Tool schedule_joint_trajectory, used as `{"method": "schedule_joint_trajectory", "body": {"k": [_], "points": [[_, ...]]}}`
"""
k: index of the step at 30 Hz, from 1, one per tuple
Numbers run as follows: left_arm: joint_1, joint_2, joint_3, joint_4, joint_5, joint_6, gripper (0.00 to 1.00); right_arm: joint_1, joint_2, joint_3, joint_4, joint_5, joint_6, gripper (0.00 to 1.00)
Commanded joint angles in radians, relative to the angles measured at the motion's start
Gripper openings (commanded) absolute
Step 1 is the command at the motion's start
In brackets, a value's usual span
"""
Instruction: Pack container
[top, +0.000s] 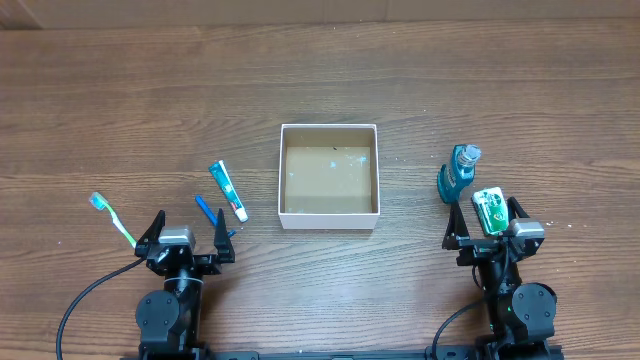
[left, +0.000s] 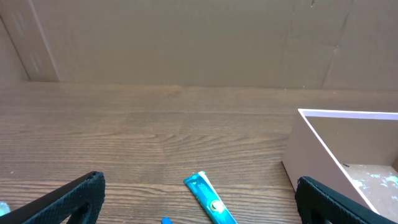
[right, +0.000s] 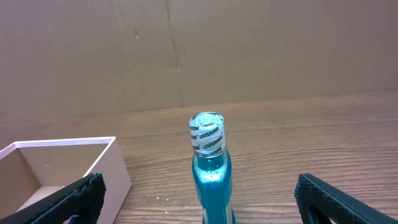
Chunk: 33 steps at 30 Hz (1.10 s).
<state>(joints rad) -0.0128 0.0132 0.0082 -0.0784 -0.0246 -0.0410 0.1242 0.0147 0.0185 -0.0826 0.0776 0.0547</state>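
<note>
Overhead view: small square shallow box with thin white walls and a brown cardboard floor, the container (top: 329, 126), mid-table with nothing inside.
Left of the container: teal-and-white toothpaste tube (top: 228, 190) close by; short blue stick (top: 207, 211) just beyond it; green-and-white toothbrush (top: 113, 219) farthest out.
Right of the container: clear blue plastic mouthwash bottle (top: 457, 176), upright; flat green packet (top: 489, 211) just beyond it, nearer the robot.
Left gripper (top: 189, 222): released, jaws spread wide, holding nothing; on the robot side of the container and off to its left.
Right gripper (top: 484, 218): released, jaws spread wide; from above the green packet shows between the fingers, contact not discernible.
Tube axis: roughly away from the robot, slanted, white cap end toward the left gripper and nearer to the container than the tail is.
Left wrist view: tube directly ahead between the open fingers, container wall to its right.
Right wrist view: mouthwash bottle centred between the open fingers, container corner to its left.
Nearer arm: left for tube, stick and toothbrush; right for bottle and packet.
Judgement: packing not begun; each arm would reach forward, then carry inward to the container.
</note>
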Motion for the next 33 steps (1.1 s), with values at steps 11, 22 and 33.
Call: {"method": "schedule_joint_trajectory", "body": {"k": [11, 22, 33], "points": [[0.005, -0.009, -0.003, 0.007, 0.021, 0.018, 1.0, -0.007, -0.012, -0.011, 0.009, -0.003, -0.003, 1.0], [0.005, -0.009, -0.003, 0.002, 0.027, -0.009, 1.0, -0.006, -0.012, -0.01, 0.085, -0.045, 0.013, 1.0], [0.005, 0.179, 0.447, -0.33, 0.043, -0.093, 1.0, -0.007, 0.201, 0.276, -0.081, -0.046, 0.163, 1.0]]}}
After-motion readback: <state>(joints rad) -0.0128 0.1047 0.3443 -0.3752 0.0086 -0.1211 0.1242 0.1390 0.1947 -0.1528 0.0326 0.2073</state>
